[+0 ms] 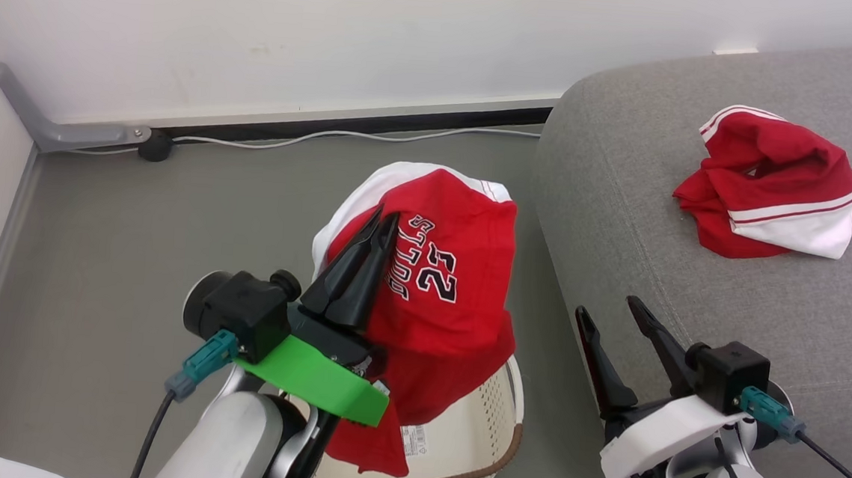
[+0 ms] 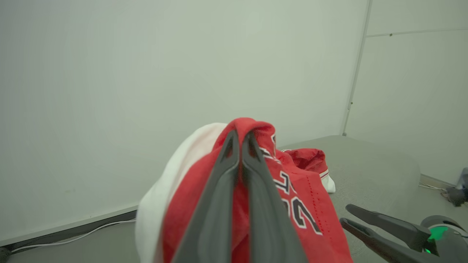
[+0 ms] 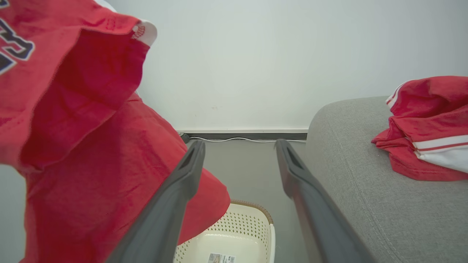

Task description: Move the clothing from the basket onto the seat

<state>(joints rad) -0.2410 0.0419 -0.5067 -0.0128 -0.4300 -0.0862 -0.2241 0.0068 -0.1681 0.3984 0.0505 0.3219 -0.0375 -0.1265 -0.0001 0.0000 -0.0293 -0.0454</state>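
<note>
My left gripper (image 1: pixel 386 217) (image 2: pixel 239 135) is shut on a red jersey (image 1: pixel 440 300) (image 2: pixel 292 204) (image 3: pixel 73 138) with white-edged black lettering and a white panel. The jersey hangs lifted above the cream perforated basket (image 1: pixel 472 441) (image 3: pixel 234 241), its lower edge still draping over the basket's rim. A second piece of clothing, red with white stripe trim (image 1: pixel 770 192) (image 3: pixel 431 128) (image 2: pixel 310 160), lies crumpled on the grey seat (image 1: pixel 645 209) (image 3: pixel 351 164) at the right. My right gripper (image 1: pixel 612 308) (image 3: pixel 239 146) stands open and empty beside the seat's front edge, right of the basket.
The basket stands on grey floor (image 1: pixel 133 248) between the seat and the left wall. A white cable (image 1: pixel 343 134) runs along the dark baseboard at the back wall, and a grey conduit (image 1: pixel 44 122) bends in the left corner.
</note>
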